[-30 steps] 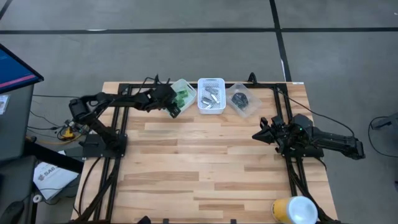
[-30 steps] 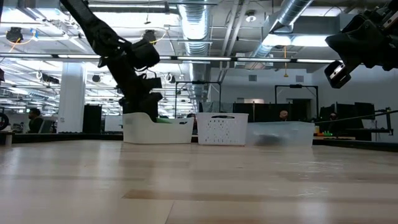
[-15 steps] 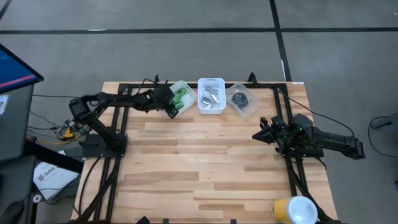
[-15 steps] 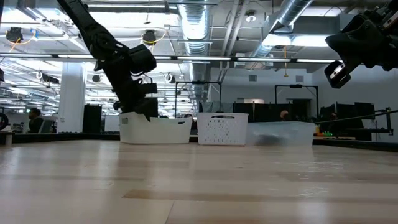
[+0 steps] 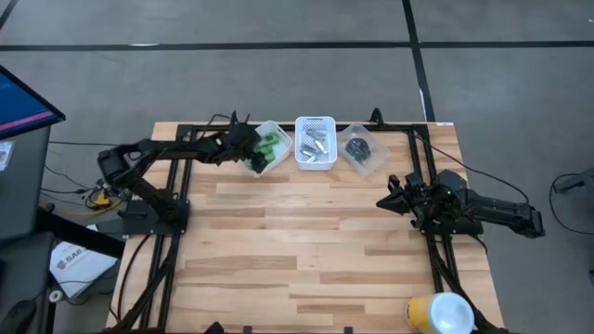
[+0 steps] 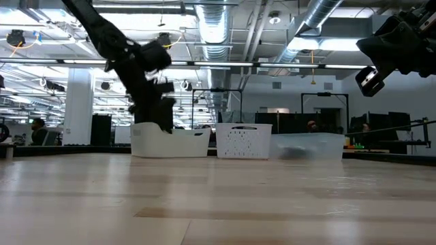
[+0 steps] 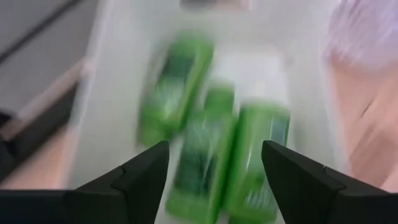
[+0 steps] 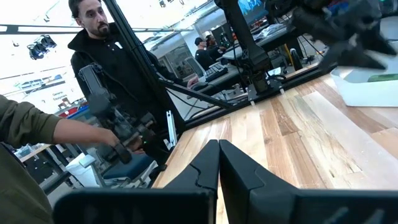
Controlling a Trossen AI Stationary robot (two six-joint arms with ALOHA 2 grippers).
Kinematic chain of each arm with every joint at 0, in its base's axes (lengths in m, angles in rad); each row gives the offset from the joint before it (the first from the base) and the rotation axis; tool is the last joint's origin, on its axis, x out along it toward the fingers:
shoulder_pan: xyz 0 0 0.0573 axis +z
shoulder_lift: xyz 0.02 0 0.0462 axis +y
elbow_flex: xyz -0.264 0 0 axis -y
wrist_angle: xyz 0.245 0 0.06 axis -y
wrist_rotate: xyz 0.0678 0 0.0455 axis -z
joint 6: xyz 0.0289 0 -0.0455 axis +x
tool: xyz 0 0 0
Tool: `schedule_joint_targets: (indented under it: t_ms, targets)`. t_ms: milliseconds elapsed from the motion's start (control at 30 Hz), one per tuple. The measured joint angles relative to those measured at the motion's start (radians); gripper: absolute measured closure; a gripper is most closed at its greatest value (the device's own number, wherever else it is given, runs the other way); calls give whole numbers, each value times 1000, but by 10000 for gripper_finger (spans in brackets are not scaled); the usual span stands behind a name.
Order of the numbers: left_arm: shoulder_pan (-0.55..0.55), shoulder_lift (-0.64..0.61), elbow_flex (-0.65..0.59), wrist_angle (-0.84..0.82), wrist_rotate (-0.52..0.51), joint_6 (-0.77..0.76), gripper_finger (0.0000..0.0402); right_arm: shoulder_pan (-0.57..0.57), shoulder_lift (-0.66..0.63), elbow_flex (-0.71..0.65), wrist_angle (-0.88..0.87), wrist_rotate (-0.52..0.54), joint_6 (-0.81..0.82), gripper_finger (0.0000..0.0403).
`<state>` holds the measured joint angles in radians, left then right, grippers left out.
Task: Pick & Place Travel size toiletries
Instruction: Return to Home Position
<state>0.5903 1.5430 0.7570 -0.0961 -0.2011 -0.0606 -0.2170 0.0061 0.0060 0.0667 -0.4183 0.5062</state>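
The left tool hangs spread and empty just above the left white bin at the far edge of the tabletop. Three green bottles lie flat inside, side by side, long axes running roughly along its reach. Pulling back home likely needs only a clean lift. The right tool, pressed together, waits by the right edge.

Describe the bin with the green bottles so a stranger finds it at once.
Three containers line the wooden table's far edge; this white bin is the leftmost, just below the left gripper, far from the right gripper. Unlike the perforated middle bin and the clear tub, it is plain-walled and holds green bottles.
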Motion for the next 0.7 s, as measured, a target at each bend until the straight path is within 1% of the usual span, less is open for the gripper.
schedule_joint_targets:
  t_ms: [133,233,300,367,433,533,567,600,700]
  targets:
    - [0,-125,29,7,7,-1,154,0,0,0,0,0,0,398]
    - [-2,-276,42,13,7,0,168,0,0,0,0,0,0,398]
    - [-2,-393,43,20,-11,0,189,0,0,0,0,0,0,398]
    - [-2,-516,31,45,-43,3,223,0,0,0,0,0,0,398]
    - [-2,-639,3,92,-81,24,271,0,0,0,0,0,0,398]
    - [-2,-827,-73,142,-86,78,360,0,0,0,0,0,0,398]
    - [-2,-888,-106,154,-73,93,380,0,0,0,0,0,0,398]
    - [-2,-947,-141,162,-63,103,388,0,0,0,0,0,0,398]
    - [-2,-1108,-248,168,-53,96,394,0,0,0,0,0,0,398]
